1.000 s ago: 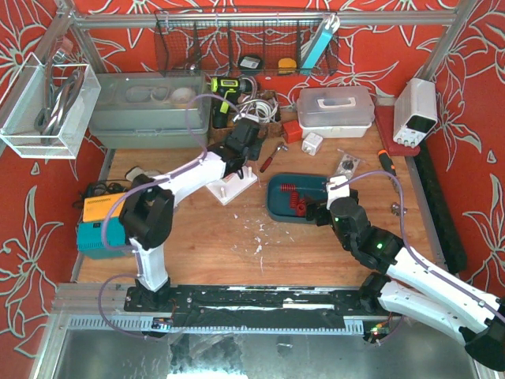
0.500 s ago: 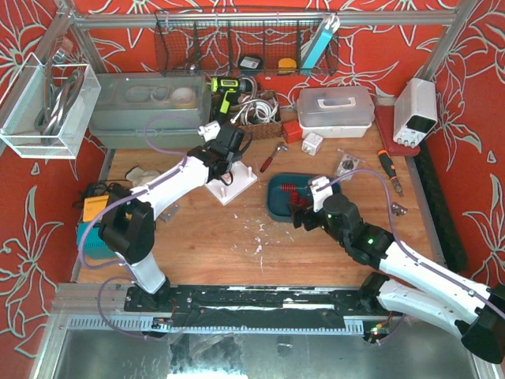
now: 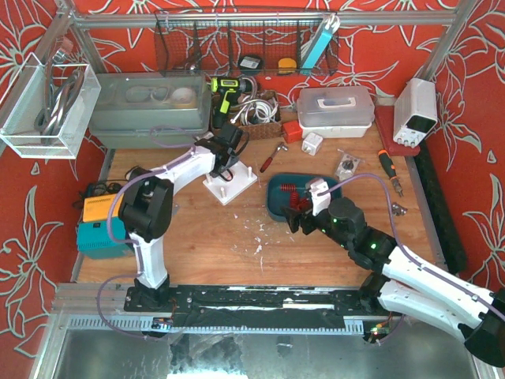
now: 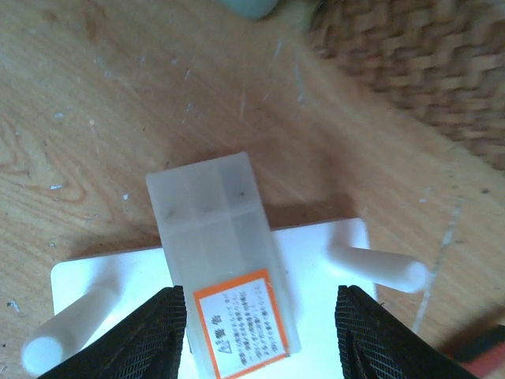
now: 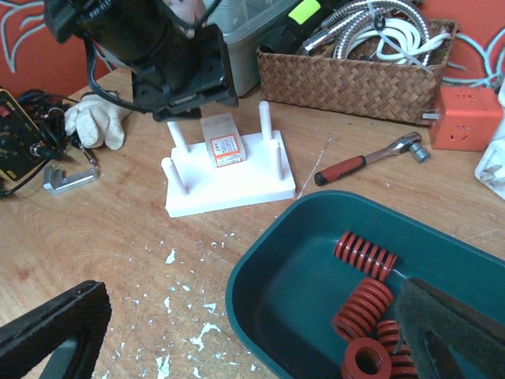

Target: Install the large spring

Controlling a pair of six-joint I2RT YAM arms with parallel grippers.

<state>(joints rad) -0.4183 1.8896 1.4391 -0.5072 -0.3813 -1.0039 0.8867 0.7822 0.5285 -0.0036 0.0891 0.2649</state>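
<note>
The right end effector (image 3: 301, 221) has swung toward 9 o'clock to the tray's (image 3: 272, 207) near rim, spread wide and empty. Seen from above, the large spring (image 5: 363, 304) lies in the tray at its 9 o'clock. It is well apart from the left end effector (image 4: 260, 335), which sits unclamped astride a white block (image 4: 221, 237).

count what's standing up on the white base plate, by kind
white pegs: 4
translucent block with an orange label: 1
total: 5 on the white base plate
</note>
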